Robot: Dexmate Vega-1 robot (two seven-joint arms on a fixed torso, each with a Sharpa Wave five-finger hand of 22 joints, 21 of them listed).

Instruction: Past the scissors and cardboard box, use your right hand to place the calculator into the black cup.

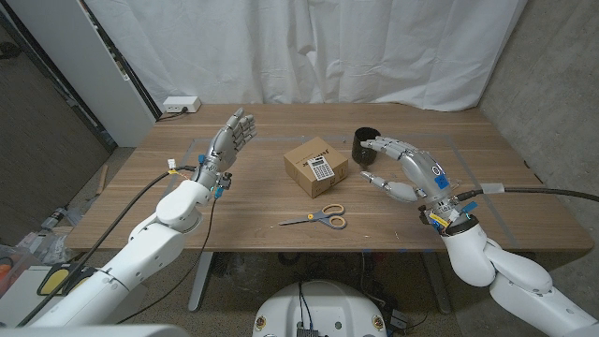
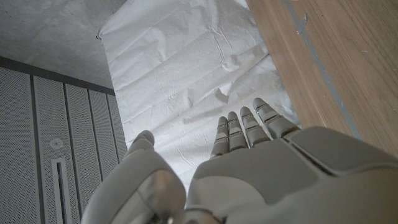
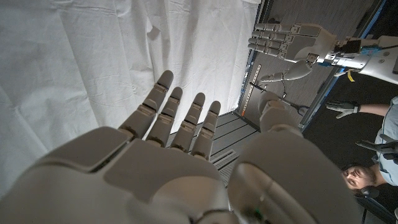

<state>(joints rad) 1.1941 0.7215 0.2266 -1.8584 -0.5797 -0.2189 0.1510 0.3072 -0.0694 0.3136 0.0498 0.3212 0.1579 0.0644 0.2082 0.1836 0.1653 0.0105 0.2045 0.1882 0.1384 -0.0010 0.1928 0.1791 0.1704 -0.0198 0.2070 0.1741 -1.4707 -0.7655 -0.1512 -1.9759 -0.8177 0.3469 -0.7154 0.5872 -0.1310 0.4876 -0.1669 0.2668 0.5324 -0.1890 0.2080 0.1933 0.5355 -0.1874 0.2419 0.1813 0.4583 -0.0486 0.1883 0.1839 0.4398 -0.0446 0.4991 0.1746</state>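
A small grey calculator (image 1: 322, 168) lies on top of a cardboard box (image 1: 314, 166) at the table's middle. The black cup (image 1: 366, 148) stands just right of the box, toward the back. Scissors (image 1: 319, 219) with tan handles lie in front of the box. My right hand (image 1: 409, 169) hovers right of the box and cup, fingers spread and empty, also seen in the right wrist view (image 3: 168, 168). My left hand (image 1: 230, 139) is raised over the table's left part, open, fingers extended; the left wrist view (image 2: 249, 168) shows its palm.
A white power strip (image 1: 181, 105) sits at the back left corner of the table (image 1: 243, 201). A white curtain (image 1: 309, 47) hangs behind. A person with a gloved hand (image 3: 341, 109) is at the edge of the right wrist view.
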